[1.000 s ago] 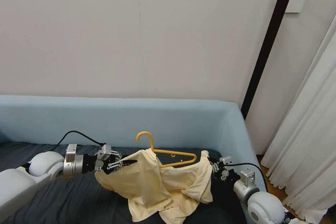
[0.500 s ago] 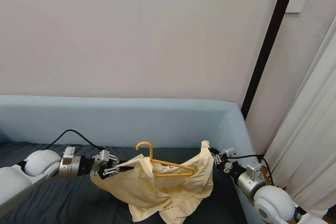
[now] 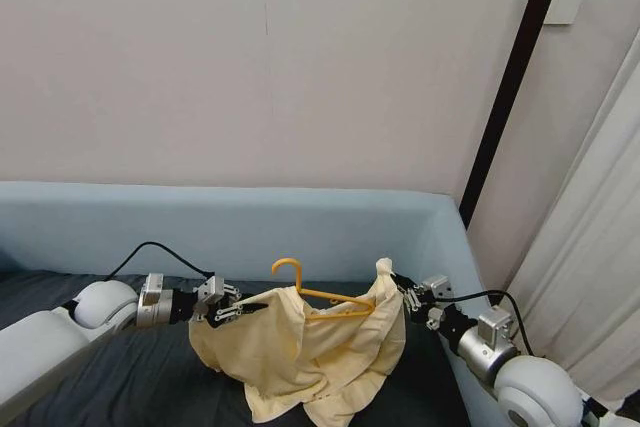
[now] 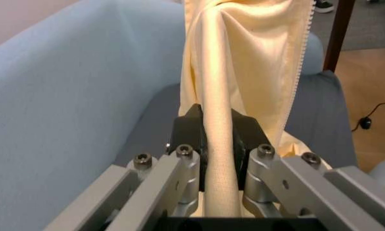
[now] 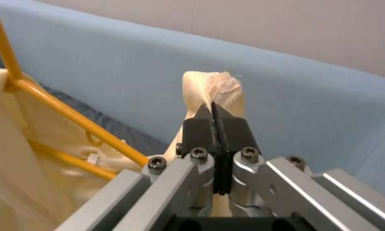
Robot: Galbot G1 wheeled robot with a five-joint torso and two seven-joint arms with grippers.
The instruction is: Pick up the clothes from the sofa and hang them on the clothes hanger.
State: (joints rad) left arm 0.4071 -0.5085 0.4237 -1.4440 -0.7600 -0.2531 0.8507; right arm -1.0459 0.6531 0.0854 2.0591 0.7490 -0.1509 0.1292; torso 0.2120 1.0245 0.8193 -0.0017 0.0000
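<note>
1. Head view: I see the sofa (image 3: 250, 222), a smooth pale-blue padded backrest with a rounded corner, above a dark grey seat.
2. Garment (image 3: 300, 357): soft pale-yellow cloth, strung between both grippers over the seat, its lower part sagging in crumpled folds.
3. Hanger (image 3: 320, 294): thin orange rod with its curved hook upright, the bars partly tucked among the garment's top folds.
4. Left gripper (image 3: 243, 308): at the garment's left end. In my left wrist view its black pads pinch a rolled cloth edge.
5. Right gripper (image 3: 393, 281): at the garment's right end, pads clamped tight on a bunched cloth tip.
</note>
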